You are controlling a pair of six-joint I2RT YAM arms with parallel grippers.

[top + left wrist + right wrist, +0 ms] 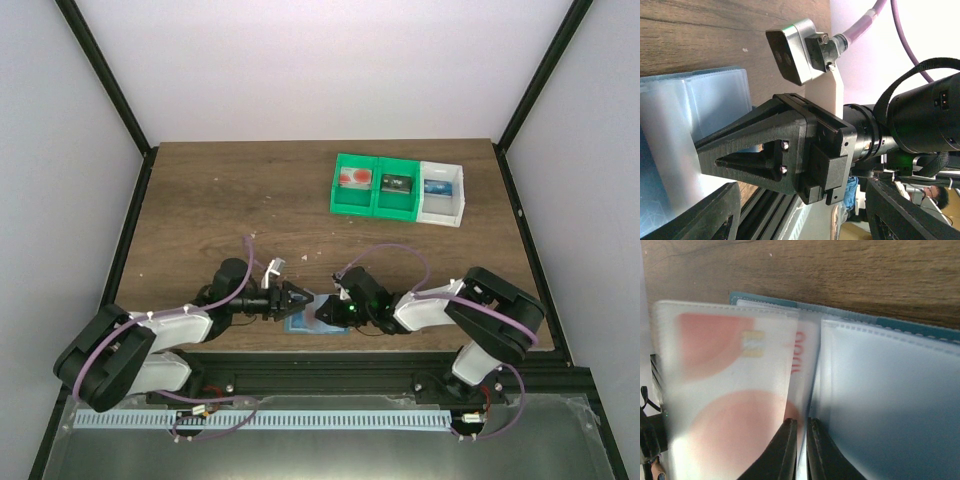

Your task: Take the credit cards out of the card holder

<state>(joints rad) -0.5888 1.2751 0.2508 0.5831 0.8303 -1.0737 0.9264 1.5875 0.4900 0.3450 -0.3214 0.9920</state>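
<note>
The light-blue card holder [303,324] lies open at the table's front edge between both arms; it also shows in the left wrist view [695,110] and the right wrist view [890,390]. A white credit card with red circles [730,390] sits in its frosted left pocket, with one edge sticking out. My right gripper [801,440] is slightly open at that thin edge; in the top view it is over the holder [327,312]. My left gripper [297,298] is at the holder's left edge, and its fingers [700,215] stand wide apart and empty.
Two green bin compartments [375,208] and a white one [443,216] stand at the back right. Each holds a card: a red one [354,179], a dark one [395,183], a blue one [436,187]. The right arm's wrist [805,150] fills the left wrist view.
</note>
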